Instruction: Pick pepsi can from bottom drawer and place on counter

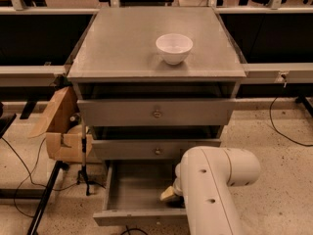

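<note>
The bottom drawer (128,190) is pulled open below the two knobbed drawers, and the part of its grey floor that shows is bare. My white arm (210,190) reaches down into the drawer's right side and hides that part. My gripper (169,194) shows only as a pale tip low inside the drawer, beside the arm. The pepsi can is hidden or out of view. The counter (122,43) is the flat grey cabinet top, and a white bowl (174,48) stands on its right half.
Two shut upper drawers with round knobs (156,114) sit above the open drawer. An open cardboard box (61,126) on a stand is at the cabinet's left, with black cables (19,173) on the floor. Dark rails run behind on both sides.
</note>
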`<state>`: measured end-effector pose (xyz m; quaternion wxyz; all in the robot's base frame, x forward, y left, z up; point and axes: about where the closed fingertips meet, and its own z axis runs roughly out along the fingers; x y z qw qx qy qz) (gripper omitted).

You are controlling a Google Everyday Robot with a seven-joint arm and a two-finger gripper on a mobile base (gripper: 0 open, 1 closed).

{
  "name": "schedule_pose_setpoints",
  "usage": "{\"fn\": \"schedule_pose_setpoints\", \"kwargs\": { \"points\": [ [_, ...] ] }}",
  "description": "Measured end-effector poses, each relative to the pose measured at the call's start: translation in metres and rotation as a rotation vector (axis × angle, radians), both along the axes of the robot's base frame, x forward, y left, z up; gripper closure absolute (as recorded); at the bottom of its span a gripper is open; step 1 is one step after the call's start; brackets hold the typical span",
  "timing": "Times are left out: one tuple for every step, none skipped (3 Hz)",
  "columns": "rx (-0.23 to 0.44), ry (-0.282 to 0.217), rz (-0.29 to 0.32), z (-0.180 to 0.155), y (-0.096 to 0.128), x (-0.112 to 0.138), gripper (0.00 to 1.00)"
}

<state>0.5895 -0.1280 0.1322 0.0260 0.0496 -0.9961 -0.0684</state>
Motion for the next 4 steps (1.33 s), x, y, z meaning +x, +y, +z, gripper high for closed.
{"fn": "schedule_pose_setpoints", "kwargs": {
  "points": [
    [0.016,0.004,-0.004,-0.009,0.004,0.002,0.0],
    [0.027,0.009,0.002,-0.016,0.007,0.002,0.18],
    [0.028,0.008,0.002,-0.016,0.007,0.002,0.41],
    [0.018,0.0,0.009,-0.006,0.005,0.0,0.66]
  ]
}}
